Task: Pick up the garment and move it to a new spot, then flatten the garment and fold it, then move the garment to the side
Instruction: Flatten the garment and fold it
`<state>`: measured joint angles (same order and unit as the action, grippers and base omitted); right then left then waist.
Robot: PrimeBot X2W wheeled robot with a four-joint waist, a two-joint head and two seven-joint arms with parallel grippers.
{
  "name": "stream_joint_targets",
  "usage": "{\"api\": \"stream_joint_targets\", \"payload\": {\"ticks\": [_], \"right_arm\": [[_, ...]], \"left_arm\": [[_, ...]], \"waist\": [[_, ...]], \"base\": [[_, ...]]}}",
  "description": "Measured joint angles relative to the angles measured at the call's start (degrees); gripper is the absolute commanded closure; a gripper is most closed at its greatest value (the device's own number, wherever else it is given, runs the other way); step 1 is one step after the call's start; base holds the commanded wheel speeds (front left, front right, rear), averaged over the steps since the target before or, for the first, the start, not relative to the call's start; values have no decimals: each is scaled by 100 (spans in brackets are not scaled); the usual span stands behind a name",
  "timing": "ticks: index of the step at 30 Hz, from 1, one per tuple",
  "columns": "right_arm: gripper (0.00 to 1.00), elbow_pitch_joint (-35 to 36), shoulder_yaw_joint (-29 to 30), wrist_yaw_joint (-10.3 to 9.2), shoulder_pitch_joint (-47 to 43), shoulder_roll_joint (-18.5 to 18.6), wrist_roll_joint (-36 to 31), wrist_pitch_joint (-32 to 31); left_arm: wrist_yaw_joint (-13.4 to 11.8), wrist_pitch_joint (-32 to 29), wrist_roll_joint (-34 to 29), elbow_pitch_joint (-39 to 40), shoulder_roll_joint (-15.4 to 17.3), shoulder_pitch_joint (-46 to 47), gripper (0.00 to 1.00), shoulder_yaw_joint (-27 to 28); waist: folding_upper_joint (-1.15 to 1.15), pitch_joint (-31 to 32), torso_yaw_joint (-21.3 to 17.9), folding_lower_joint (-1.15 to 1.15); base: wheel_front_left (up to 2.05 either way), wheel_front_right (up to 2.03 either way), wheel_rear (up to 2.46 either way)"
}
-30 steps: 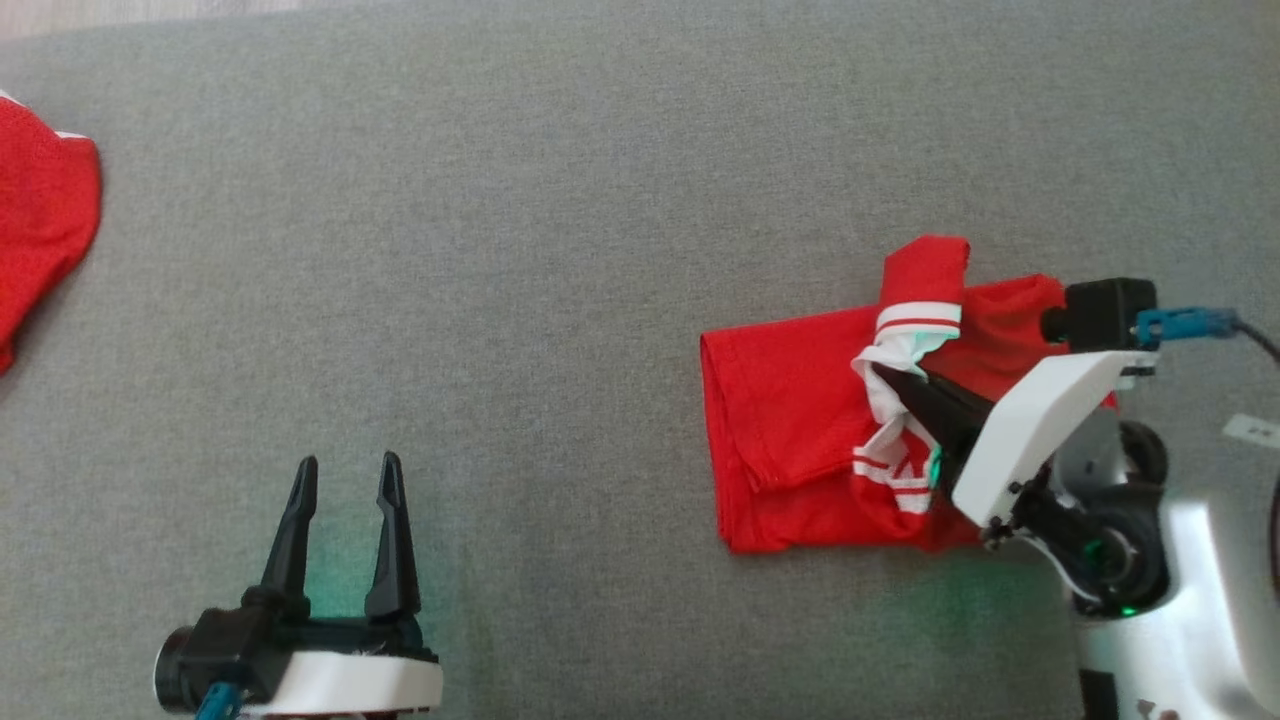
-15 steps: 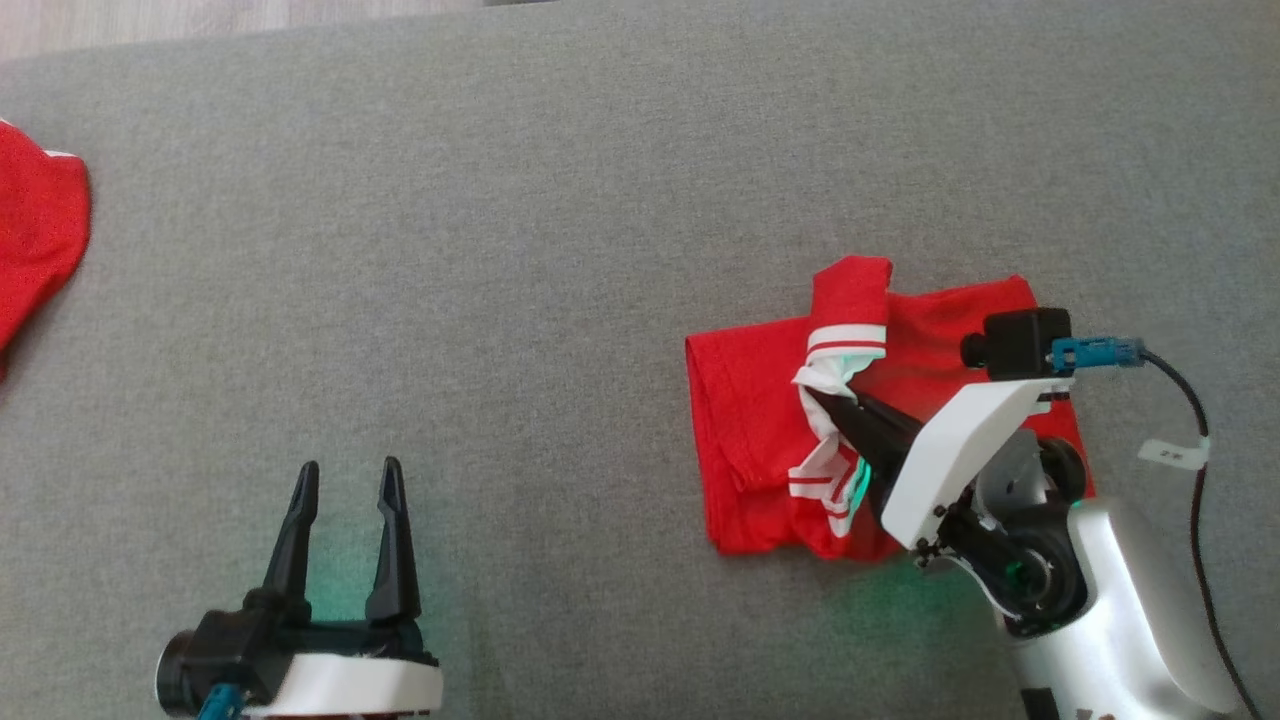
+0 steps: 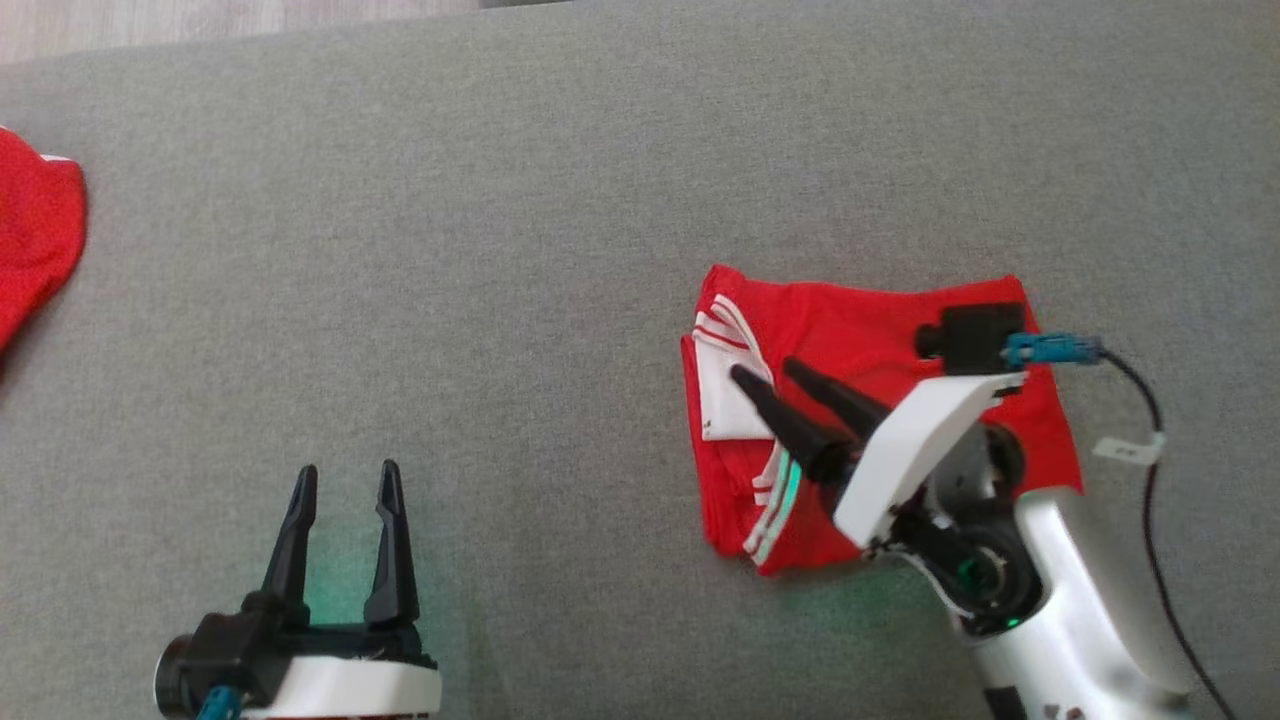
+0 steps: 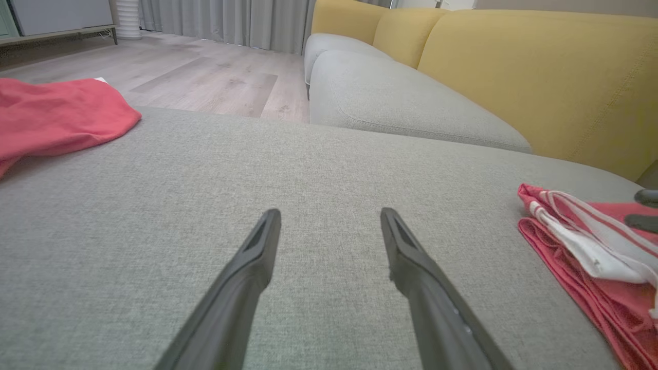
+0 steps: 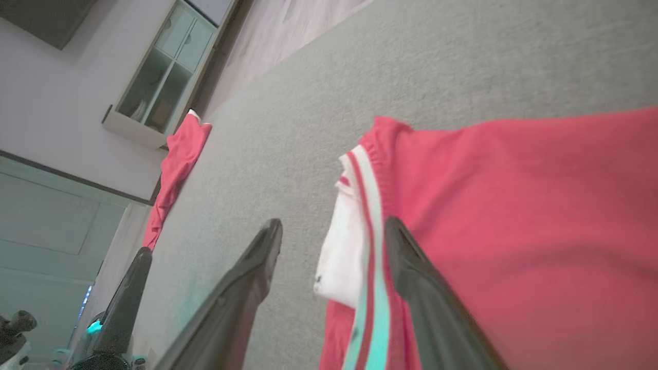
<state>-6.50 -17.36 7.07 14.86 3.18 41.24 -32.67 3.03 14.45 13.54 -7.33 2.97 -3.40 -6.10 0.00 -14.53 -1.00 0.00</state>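
Head view: folded red garment [image 3: 880, 330] with white striped trim lies flat on the grey sofa seat [image 3: 500, 250], right of centre. Right gripper [image 3: 762, 368] sits over its left half, fingers spread, gripping nothing. The right arm and its blue-plugged cable [image 3: 1050, 350] cover the garment's near right corner. Left gripper [image 3: 349, 468] is low on the left, fingers apart and empty, well away from the garment. A second red cloth [image 3: 35, 240] lies at the far left edge.

Left wrist view: bare grey seat between the spread fingers; garment off to the right, second cloth to the left, yellow backrest [image 4: 540, 72] behind.

Right wrist view: one finger crosses the garment's striped edge, the other is over bare seat. Contact with the fabric cannot be judged; the near cloth is blurred. A glass-fronted cabinet [image 5: 159, 97] stands beyond.
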Motion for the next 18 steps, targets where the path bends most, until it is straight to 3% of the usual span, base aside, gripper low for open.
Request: {"api": "stream_joint_targets", "payload": {"ticks": [9,13,18], "right_arm": [[0,808,-149,0,-97,11,-281,341],[0,1318,4,0,-175,474,-1637,1170],[0,1317,405,0,-435,544,-2282,1950]], "left_arm": [[0,0,-10,4,1,-18,0,71],[-1,0,-9,5,0,-48,0,94],[-7,1,-8,9,0,-49,0,110]], "waist": [[0,33,4,0],[0,98,5,0],[0,196,2,0]], "base": [[0,0,0],[0,0,0],[0,0,0]]}}
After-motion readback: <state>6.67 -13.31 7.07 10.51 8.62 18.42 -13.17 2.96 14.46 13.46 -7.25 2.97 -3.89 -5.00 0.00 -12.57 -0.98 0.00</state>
